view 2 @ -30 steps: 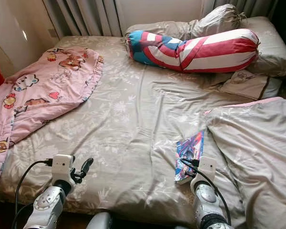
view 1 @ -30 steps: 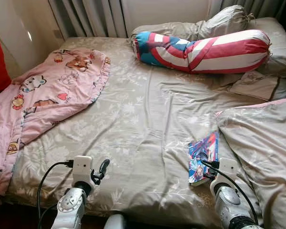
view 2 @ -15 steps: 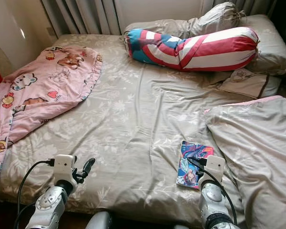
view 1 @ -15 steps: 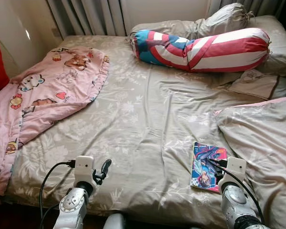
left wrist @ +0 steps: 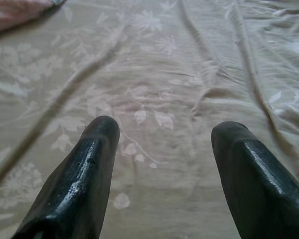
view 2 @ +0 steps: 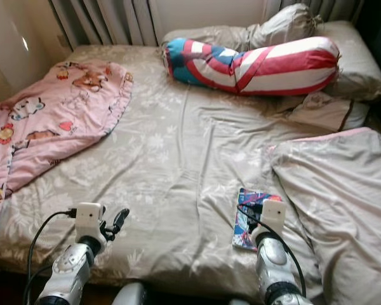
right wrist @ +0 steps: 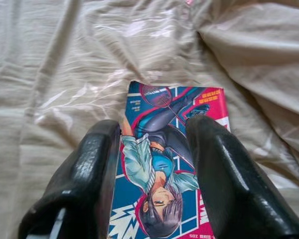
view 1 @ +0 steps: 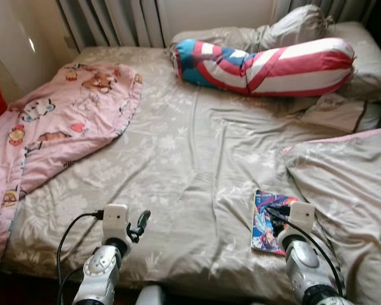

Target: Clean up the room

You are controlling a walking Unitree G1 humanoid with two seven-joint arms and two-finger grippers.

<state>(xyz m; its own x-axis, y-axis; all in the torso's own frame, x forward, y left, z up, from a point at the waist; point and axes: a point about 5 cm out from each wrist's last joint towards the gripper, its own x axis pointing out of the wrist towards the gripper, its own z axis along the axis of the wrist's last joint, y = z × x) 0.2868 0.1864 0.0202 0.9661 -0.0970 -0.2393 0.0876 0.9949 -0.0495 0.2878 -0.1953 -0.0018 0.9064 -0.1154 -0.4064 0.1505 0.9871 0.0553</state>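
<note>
The right pincer (right wrist: pixel 154 169) hangs with fingers apart over a colourful book (view 1: pixel 267 219) lying flat on the bed (view 1: pixel 190 165) beside a rumpled blanket (view 1: pixel 349 190), its right edge partly hidden by the pincer, while the left pincer (left wrist: pixel 162 149) hovers spread above bare sheet.

Soft daylight is cast from the curtains (view 1: pixel 108 19); sheen is seen on the bed (view 1: pixel 190 159) sheet, and the near fingers (left wrist: pixel 79 184) are blurred.

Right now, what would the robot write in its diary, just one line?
task: clean room | right pincer: open, over comic book on bed sheet | left pincer: open, above sheet
</note>
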